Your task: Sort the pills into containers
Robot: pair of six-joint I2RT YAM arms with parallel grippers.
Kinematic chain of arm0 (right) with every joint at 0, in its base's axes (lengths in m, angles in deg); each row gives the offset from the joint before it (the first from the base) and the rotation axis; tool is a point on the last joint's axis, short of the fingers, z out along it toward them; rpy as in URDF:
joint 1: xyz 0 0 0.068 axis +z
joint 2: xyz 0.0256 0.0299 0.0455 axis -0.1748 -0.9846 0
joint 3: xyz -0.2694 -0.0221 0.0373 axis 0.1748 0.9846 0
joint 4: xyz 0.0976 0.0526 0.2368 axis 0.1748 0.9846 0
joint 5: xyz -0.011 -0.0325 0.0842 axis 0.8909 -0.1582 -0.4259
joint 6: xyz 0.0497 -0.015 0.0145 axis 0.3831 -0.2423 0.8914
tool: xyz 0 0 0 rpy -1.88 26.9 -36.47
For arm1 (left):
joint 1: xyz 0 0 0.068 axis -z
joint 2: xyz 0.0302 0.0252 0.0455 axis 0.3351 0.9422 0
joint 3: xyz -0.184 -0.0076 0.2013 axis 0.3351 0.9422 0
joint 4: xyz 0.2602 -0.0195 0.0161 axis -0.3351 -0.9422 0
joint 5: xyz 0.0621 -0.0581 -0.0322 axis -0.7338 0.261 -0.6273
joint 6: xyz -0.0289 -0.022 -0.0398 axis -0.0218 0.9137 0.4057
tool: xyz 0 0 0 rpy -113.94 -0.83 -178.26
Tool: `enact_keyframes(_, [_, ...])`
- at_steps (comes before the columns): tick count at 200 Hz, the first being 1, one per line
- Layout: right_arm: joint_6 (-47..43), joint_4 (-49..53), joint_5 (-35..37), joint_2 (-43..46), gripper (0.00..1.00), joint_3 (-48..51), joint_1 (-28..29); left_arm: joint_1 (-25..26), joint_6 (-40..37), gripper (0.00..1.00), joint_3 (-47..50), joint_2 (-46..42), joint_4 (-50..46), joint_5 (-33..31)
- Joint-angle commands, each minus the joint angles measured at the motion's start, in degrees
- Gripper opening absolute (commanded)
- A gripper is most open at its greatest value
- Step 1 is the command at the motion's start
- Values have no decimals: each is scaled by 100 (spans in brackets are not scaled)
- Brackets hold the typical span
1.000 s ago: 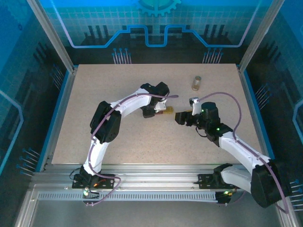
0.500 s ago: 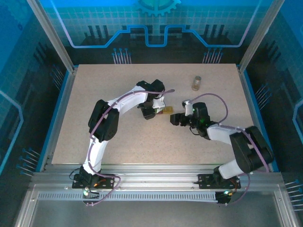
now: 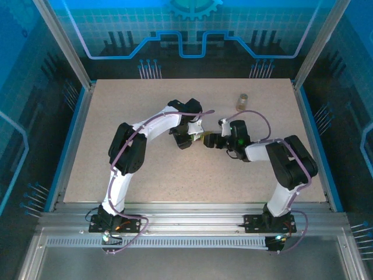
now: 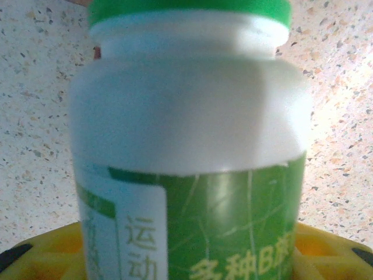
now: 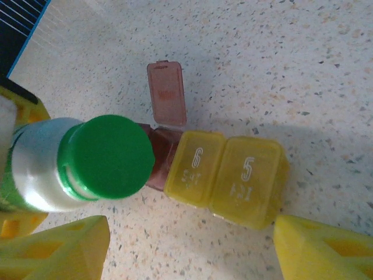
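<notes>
Your left claw [image 4: 186,256] clamps the bottle [image 5: 41,169] by the open dark red box [image 5: 159,158], with the yellow boxes [image 5: 230,175] alongside. Centre your part-open, empty right claw [image 5: 192,251] squarely on the green cap [image 5: 105,156].

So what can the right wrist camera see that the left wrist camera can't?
Right wrist view: the dark red box with its lid flipped open, in a row with the yellow box marked 6 and the yellow box marked 5, both closed. Left wrist view: the green label with printed Chinese characters, very close up. Both: the green-capped white bottle and the speckled table.
</notes>
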Motion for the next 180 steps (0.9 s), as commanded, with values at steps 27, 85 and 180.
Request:
enact_keyframes(27, [-34, -133, -78, -335, 75, -230, 154, -85, 135, 0, -86, 55, -331, 281])
enact_keyframes(85, [192, -187, 4, -520, 75, -390, 129, -91, 184, 0, -155, 81, -442, 460])
enact_keyframes(180, [741, -72, -77, 910, 75, 538, 26, -27, -197, 0, -353, 225, -453, -898])
